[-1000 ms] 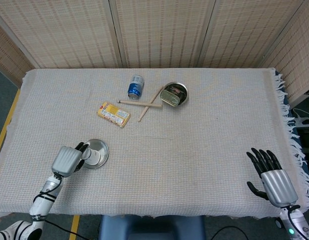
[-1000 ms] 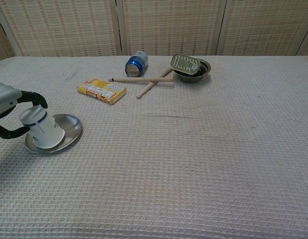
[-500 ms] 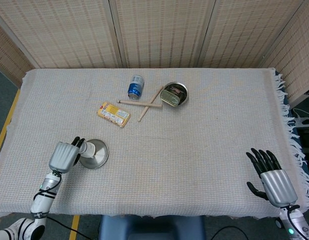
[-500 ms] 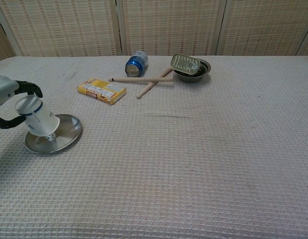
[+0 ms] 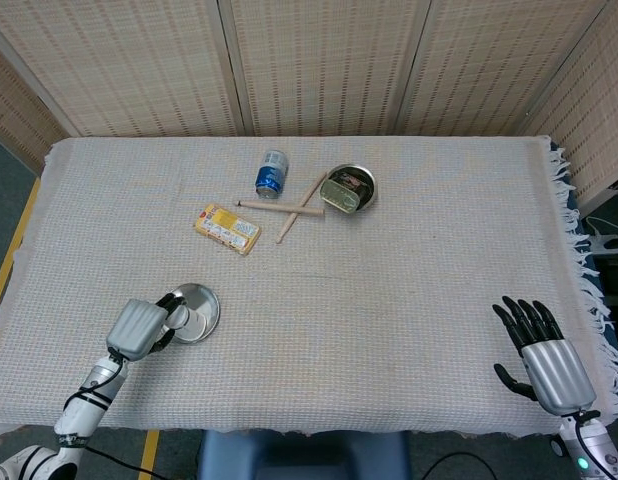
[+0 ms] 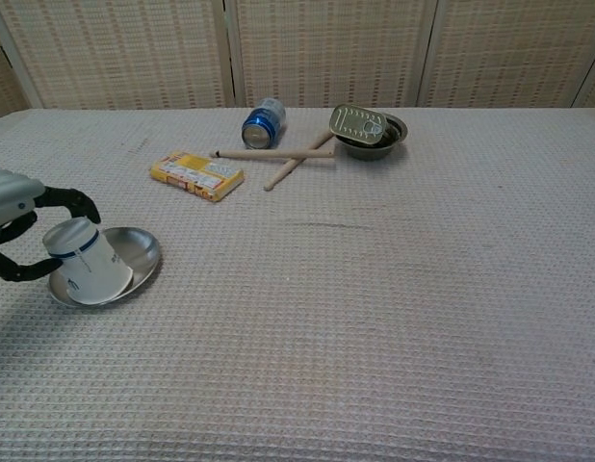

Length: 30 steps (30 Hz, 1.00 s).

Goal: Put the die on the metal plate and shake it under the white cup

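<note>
Left hand grips the white cup, fingers wrapped round its upturned base. Cup is inverted and tilted on the metal plate, near the front-left corner of the table. Die not visible; presumably under the cup, cannot confirm.

Right hand is held above the front-right corner, fingers spread, holding nothing.

Progress, as judged: cup is over the plate and in hand, so placing looks done and the shake appears to be in hand. Left to do: finish shaking, set cup down level, let go.

Far side of table: blue can, crossed wooden sticks, yellow box, tin in a metal bowl.
</note>
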Each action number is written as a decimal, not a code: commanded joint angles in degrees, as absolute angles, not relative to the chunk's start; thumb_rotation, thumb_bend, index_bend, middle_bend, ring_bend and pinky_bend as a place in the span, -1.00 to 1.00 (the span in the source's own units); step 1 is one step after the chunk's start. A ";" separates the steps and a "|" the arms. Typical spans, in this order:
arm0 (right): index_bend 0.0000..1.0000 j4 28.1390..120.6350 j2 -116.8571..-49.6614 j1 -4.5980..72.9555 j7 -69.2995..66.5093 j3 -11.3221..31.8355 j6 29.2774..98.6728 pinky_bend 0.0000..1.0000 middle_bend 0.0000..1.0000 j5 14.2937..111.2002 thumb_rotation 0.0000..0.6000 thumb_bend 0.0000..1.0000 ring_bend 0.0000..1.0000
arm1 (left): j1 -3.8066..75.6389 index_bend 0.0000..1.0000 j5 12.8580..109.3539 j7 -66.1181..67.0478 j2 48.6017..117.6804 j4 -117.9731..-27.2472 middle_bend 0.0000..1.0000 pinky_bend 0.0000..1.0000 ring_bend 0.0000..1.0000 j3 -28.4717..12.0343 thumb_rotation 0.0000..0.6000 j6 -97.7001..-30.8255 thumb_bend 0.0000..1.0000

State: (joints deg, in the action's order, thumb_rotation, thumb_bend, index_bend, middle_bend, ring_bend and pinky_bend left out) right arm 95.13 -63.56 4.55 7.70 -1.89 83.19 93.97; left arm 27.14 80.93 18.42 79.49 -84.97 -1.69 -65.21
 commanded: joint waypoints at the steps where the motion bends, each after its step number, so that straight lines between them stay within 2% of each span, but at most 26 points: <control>1: -1.00 95.14 -63.58 4.56 7.76 -1.88 83.11 -1.00 -1.00 93.90 0.81 -0.61 -1.00 | 27.31 0.34 81.77 17.59 79.51 -84.74 0.83 0.94 0.65 -1.53 1.00 -65.30 -0.15; 6: -1.00 95.18 -63.57 4.56 7.83 -1.88 83.04 -1.00 -1.00 93.83 0.81 -0.61 -1.00 | 27.29 0.34 81.89 18.97 80.19 -83.34 0.84 0.94 0.65 -1.80 1.00 -65.99 -0.15; 10: -1.00 95.28 -63.51 4.45 7.84 -1.86 83.26 -1.00 -1.00 93.86 0.81 -0.61 -1.00 | 26.85 0.34 82.77 27.30 83.67 -77.08 0.84 0.94 0.65 -2.56 1.00 -69.89 -0.15; 17: -1.00 95.45 -63.36 4.37 7.82 -2.00 83.42 -1.00 -1.00 94.17 0.81 -0.61 -1.00 | 26.46 0.35 83.20 31.73 88.13 -71.00 0.86 0.94 0.66 -4.40 1.00 -74.45 -0.15; 23: -1.00 95.41 -63.27 4.34 7.60 -1.97 83.50 -1.00 -1.00 94.20 0.81 -0.61 -1.00 | 26.24 0.36 83.31 30.16 87.79 -71.81 0.86 0.94 0.66 -3.80 1.00 -73.61 -0.15; 30: -1.00 95.42 -63.29 4.29 7.64 -1.99 83.57 -1.00 -1.00 94.29 0.81 -0.61 -1.00 | 26.74 0.36 81.17 25.26 83.24 -79.15 0.86 0.94 0.66 -2.44 1.00 -67.21 -0.14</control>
State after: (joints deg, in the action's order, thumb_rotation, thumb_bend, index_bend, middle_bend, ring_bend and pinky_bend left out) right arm 95.42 -63.29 4.29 7.63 -1.99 83.57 94.29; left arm 26.49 81.91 26.91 84.72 -77.20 -2.93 -68.92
